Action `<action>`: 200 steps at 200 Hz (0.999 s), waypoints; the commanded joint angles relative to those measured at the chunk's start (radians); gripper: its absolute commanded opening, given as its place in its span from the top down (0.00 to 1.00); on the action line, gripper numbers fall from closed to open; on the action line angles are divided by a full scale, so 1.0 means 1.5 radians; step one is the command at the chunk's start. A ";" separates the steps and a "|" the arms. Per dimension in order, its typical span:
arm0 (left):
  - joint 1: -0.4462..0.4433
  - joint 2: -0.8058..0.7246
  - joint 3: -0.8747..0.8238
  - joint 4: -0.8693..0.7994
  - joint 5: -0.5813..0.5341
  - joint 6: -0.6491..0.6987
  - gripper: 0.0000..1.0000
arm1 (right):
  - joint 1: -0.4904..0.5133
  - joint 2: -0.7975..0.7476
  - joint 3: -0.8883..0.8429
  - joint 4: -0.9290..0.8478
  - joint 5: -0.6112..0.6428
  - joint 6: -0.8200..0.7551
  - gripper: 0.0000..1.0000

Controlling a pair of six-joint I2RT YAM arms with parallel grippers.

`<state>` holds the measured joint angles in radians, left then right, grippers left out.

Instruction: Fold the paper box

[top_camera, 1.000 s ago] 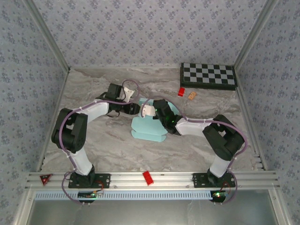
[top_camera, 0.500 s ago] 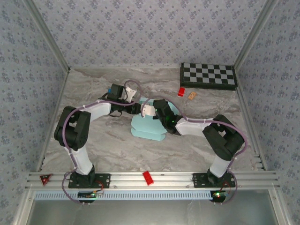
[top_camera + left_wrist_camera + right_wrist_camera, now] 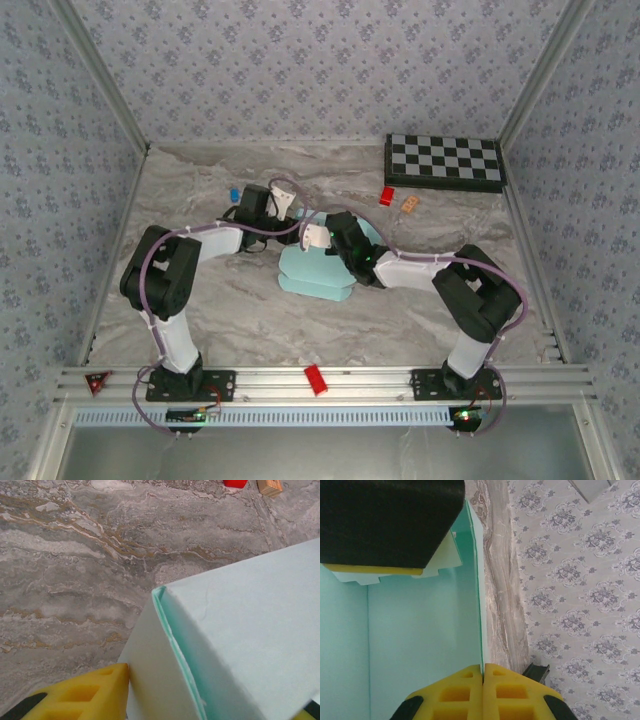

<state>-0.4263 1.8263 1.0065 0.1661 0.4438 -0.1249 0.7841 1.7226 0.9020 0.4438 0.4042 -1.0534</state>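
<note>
two arms (image 3: 205,238) reach inward to paper box (image 3: 318,272); right pincer (image 3: 483,674) clenched on wall; left pincer (image 3: 292,232) astride corner, grip unclear

The paper box (image 3: 240,630) is filling the lower right, one folded corner pointing up-left (a greener inner layer is showing along its seam). A yellow pad (image 3: 80,692) of the left tool (image 3: 195,707) is touching the box's left wall. A red block (image 3: 235,482) and a wooden block (image 3: 270,486) are lying near each other on the marbled worktop (image 3: 75,555) at the top edge
</note>
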 commanded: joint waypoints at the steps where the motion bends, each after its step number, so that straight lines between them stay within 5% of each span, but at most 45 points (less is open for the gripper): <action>1: -0.006 0.006 -0.005 0.042 -0.017 -0.007 0.58 | 0.008 0.004 0.017 -0.009 -0.022 0.021 1.00; 162: -0.055 -0.022 -0.007 0.003 -0.120 0.019 0.91 | 0.015 -0.002 0.029 0.007 0.003 0.046 1.00; 200: -0.066 -0.045 -0.008 -0.026 -0.160 0.019 0.93 | 0.019 -0.022 0.035 0.005 0.020 0.073 0.76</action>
<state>-0.4976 1.8172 1.0031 0.1764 0.2070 -0.0948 0.7986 1.7218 0.9226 0.4442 0.4232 -1.0046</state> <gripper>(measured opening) 0.105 0.166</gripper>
